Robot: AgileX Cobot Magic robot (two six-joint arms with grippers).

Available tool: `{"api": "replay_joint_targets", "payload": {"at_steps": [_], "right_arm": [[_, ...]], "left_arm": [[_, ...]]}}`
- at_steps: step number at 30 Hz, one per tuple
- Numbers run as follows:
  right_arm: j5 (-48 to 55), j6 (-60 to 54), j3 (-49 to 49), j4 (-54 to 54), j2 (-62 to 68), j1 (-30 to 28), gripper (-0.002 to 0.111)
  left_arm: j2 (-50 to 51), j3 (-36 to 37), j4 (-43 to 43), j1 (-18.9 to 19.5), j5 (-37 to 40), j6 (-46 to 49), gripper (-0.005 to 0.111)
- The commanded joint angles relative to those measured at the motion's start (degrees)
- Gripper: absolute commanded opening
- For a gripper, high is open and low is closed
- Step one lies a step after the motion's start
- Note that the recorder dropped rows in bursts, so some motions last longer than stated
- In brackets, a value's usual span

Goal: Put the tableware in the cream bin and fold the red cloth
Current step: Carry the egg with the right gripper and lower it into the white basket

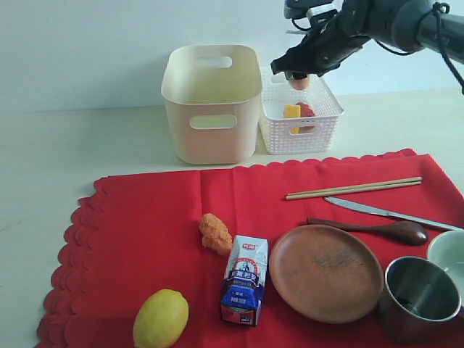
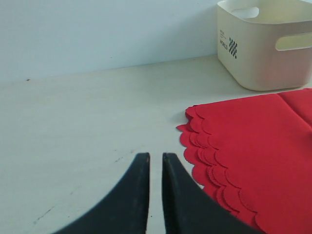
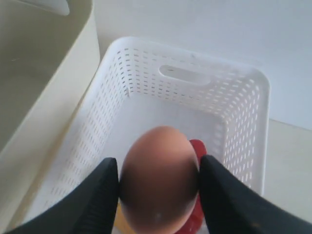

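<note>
The red cloth [image 1: 145,239] lies flat, bearing the brown wooden plate [image 1: 325,272], steel cup [image 1: 419,297], pale bowl [image 1: 451,255], dark spoon [image 1: 377,228], silver knife [image 1: 384,212] and chopsticks [image 1: 353,188]. The cream bin [image 1: 212,101] stands behind the cloth. My right gripper [image 1: 299,80] hangs above the white lattice basket [image 1: 312,130], shut on a brown egg [image 3: 160,178]. My left gripper [image 2: 155,157] is out of the exterior view; it hovers over bare table beside the cloth's scalloped edge [image 2: 195,156], jaws nearly together with nothing between them.
A lemon [image 1: 161,319], a blue-and-white milk carton [image 1: 245,279] and an orange fried piece [image 1: 215,233] also lie on the cloth. The basket holds a yellow cheese piece [image 1: 291,112] and a red item [image 1: 306,110]. A white wall stands behind.
</note>
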Motion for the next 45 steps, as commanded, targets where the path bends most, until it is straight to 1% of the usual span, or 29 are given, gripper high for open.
{"api": "replay_joint_targets", "payload": {"at_steps": [1, 7, 12, 14, 17, 19, 22, 25, 39, 42, 45], "right_arm": [[-2.9, -0.2, -2.3, -3.8, 2.4, -0.7, 0.000], [-3.2, -0.2, -2.3, -8.3, 3.6, -0.7, 0.000], [-2.6, -0.1, -2.3, -8.4, 4.4, -0.7, 0.000], [-1.9, -0.1, -2.3, -8.4, 4.7, -0.7, 0.002], [-1.0, -0.1, -2.3, -8.4, 4.9, -0.7, 0.013], [-0.1, -0.1, -2.3, -8.4, 5.0, -0.7, 0.023], [0.4, -0.1, -2.3, -8.7, 4.9, -0.7, 0.035], [1.1, -0.1, -2.3, -8.9, 4.2, -0.7, 0.040], [8.9, 0.4, -2.3, -8.9, 0.5, -0.7, 0.040], [11.4, 0.4, -2.3, -8.9, 0.8, -0.7, 0.035], [12.8, 0.7, -2.3, -8.6, 0.9, -0.7, 0.026]], "left_arm": [[-0.3, 0.0, 0.3, -0.3, -0.3, 0.2, 0.012], [-0.3, 0.0, 0.3, -0.3, -0.3, 0.2, 0.012], [-0.3, 0.0, 0.3, -0.3, -0.3, 0.2, 0.012], [-0.3, 0.0, 0.3, -0.3, -0.3, 0.2, 0.012], [-0.3, 0.0, 0.3, -0.3, -0.3, 0.2, 0.012], [-0.3, 0.0, 0.3, -0.3, -0.3, 0.2, 0.012], [-0.3, 0.0, 0.3, -0.3, -0.3, 0.2, 0.012], [-0.3, 0.0, 0.3, -0.3, -0.3, 0.2, 0.012], [-0.3, 0.0, 0.3, -0.3, -0.3, 0.2, 0.012], [-0.3, 0.0, 0.3, -0.3, -0.3, 0.2, 0.012], [-0.3, 0.0, 0.3, -0.3, -0.3, 0.2, 0.012]]}}
